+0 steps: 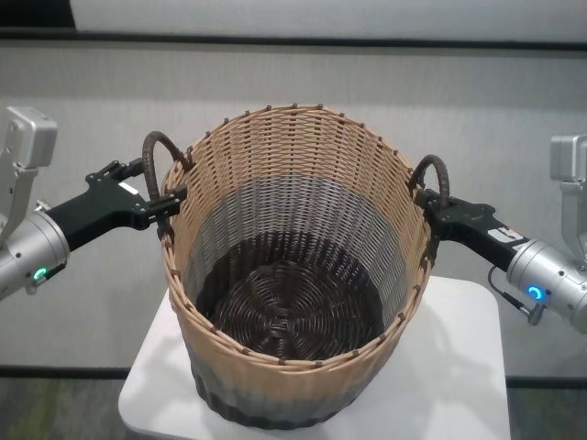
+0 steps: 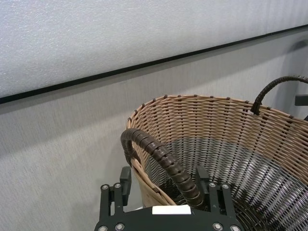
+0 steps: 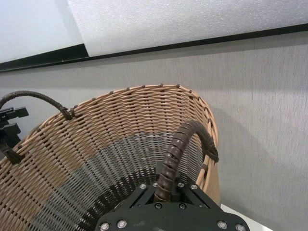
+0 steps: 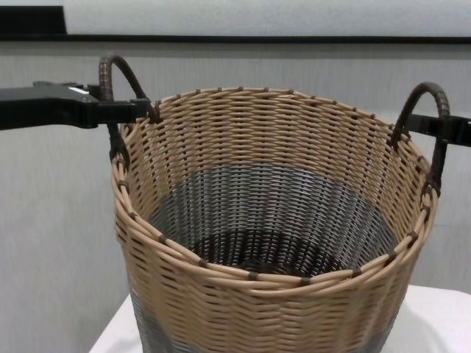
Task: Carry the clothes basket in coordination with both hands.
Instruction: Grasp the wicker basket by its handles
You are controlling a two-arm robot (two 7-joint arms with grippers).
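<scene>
The clothes basket [image 1: 293, 229] is a large round wicker one with a tan top band, grey middle and dark base. It stands on a small white table [image 1: 459, 367]. My left gripper [image 2: 163, 175] is open, its fingers [image 2: 126, 180] straddling the left loop handle [image 2: 159, 156] at the rim. My right gripper [image 3: 163, 186] is shut on the right loop handle [image 3: 175, 149] near its lower end. Seen from the head, the left gripper [image 1: 170, 203] and right gripper [image 1: 431, 206] sit level on opposite sides of the basket. The basket's inside is empty.
A grey textured wall [image 1: 293, 82] with a dark horizontal strip stands close behind the basket. The white table is about twice as wide as the basket's base, with its edges near on the left and front.
</scene>
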